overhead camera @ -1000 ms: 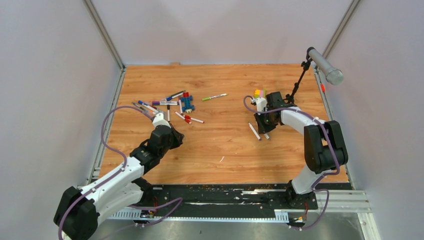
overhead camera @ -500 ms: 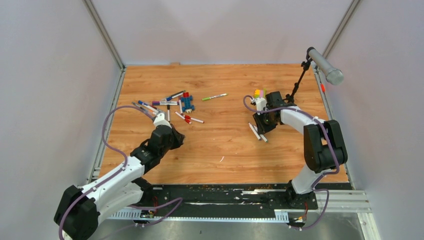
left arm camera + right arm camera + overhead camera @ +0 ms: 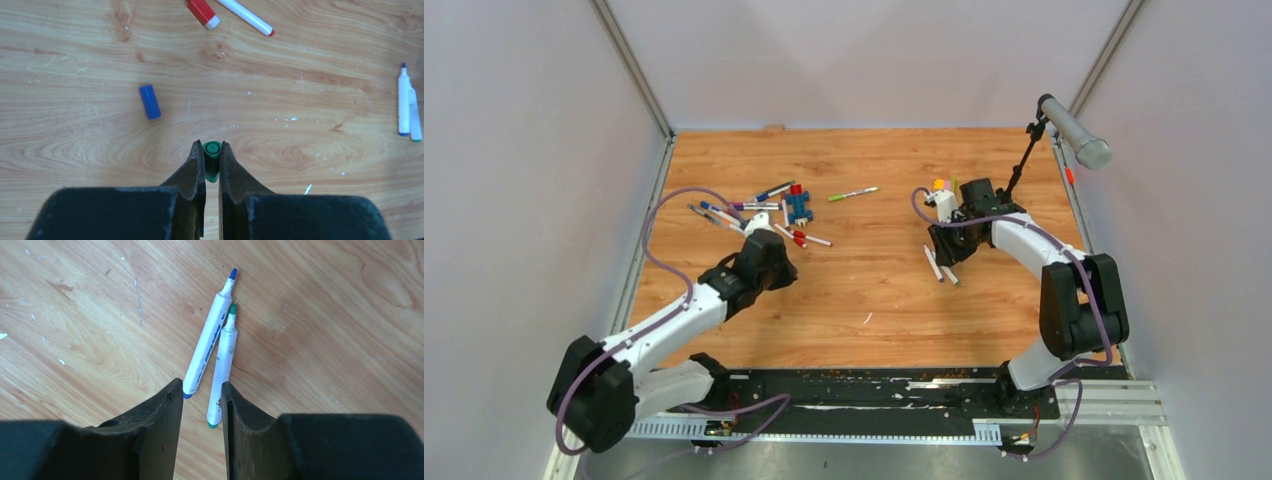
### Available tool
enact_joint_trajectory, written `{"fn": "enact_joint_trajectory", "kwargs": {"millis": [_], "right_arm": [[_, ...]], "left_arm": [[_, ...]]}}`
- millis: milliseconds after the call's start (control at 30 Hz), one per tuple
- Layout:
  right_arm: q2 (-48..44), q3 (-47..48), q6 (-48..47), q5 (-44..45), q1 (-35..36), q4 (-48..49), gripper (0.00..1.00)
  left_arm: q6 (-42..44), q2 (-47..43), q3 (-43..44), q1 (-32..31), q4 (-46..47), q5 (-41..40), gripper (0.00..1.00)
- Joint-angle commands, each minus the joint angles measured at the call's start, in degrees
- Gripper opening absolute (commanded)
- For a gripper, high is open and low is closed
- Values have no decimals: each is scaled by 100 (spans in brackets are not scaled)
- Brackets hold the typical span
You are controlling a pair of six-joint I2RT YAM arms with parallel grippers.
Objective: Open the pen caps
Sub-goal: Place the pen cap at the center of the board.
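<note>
Left wrist view, left gripper [image 3: 211, 146] clamped on stubby green cap [image 3: 212, 153], its lower end hidden, right gripper [image 3: 200, 385] parted over uncapped white pens [image 3: 207, 347].

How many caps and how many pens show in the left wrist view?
Caps: 3 (blue cap, green cap, red cap)
Pens: 3 (red-tipped pen, blue-tipped pen, green-ended pen)
Total: 6
</note>
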Motion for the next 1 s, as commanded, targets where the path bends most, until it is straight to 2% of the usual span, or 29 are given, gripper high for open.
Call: {"fn": "enact_joint_trajectory", "kwargs": {"millis": [0, 267, 533, 800, 967], "right_arm": [[-282, 231, -205, -304, -5, -49, 35], [-392, 223, -232, -355, -3, -59, 35], [-440, 232, -248, -426, -5, -81, 36], [-473, 225, -250, -440, -5, -79, 36], [-473, 223, -248, -448, -5, -81, 36]], "left_arm": [[100, 874, 873, 11, -1045, -402, 10], [164, 2091, 1582, -40, -1280, -573, 12], [279, 2692, 1942, -40, -1194, -717, 18], [285, 3117, 2062, -35, -1176, -748, 20], [310, 3277, 2194, -40, -1361, -807, 28]]}}
